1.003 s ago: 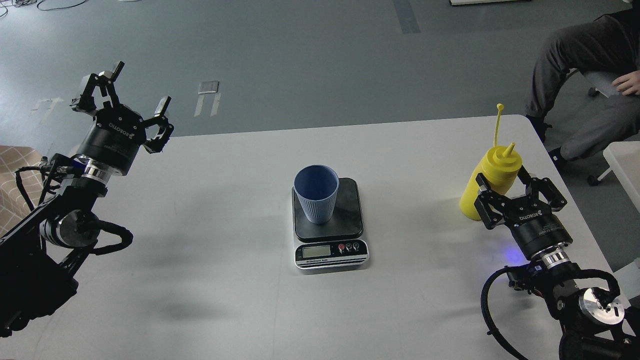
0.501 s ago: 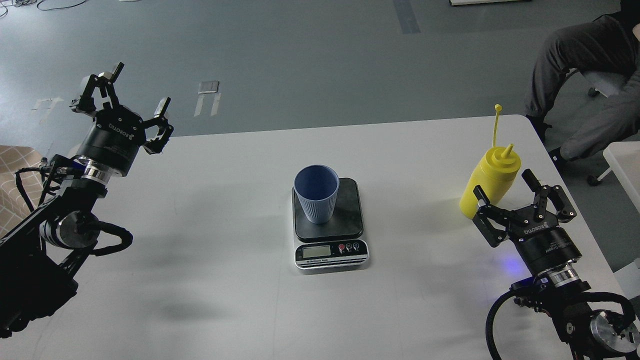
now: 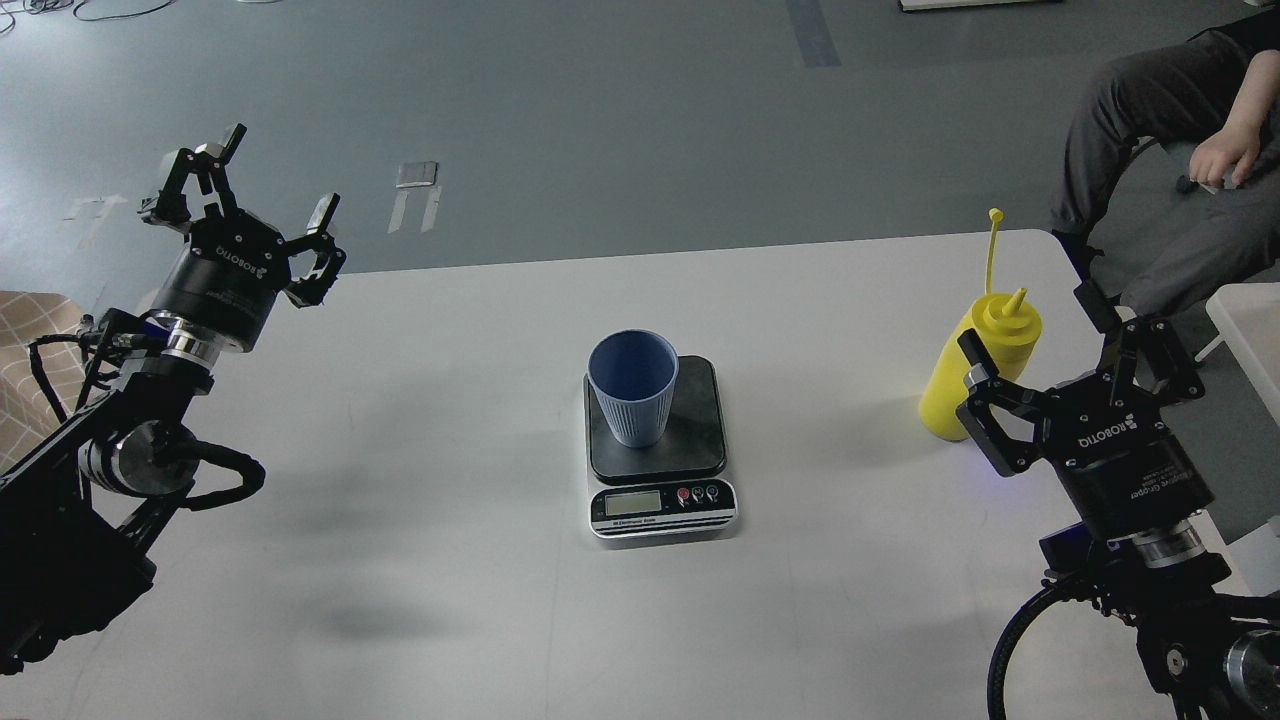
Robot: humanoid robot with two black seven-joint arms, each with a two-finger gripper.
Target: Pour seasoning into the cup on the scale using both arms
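The yellow seasoning bottle point(image 3: 968, 368) stands upright near the table's right edge, its cap strap sticking up. My right gripper point(image 3: 1045, 345) is open just right of and in front of it, one finger overlapping the bottle's side, holding nothing. The light blue ribbed cup point(image 3: 633, 387) stands on the scale point(image 3: 658, 445), on the left part of its black platform, at the table's middle. My left gripper point(image 3: 258, 200) is open and empty, raised over the table's far left corner.
The white table point(image 3: 420, 520) ends close behind the bottle and to its right. A seated person point(image 3: 1180, 120) is beyond the far right corner. A white object's edge point(image 3: 1250, 330) shows at the right.
My right gripper has drawn back from the bottle to the right and upward. The bottle stays standing. The left arm has barely moved.
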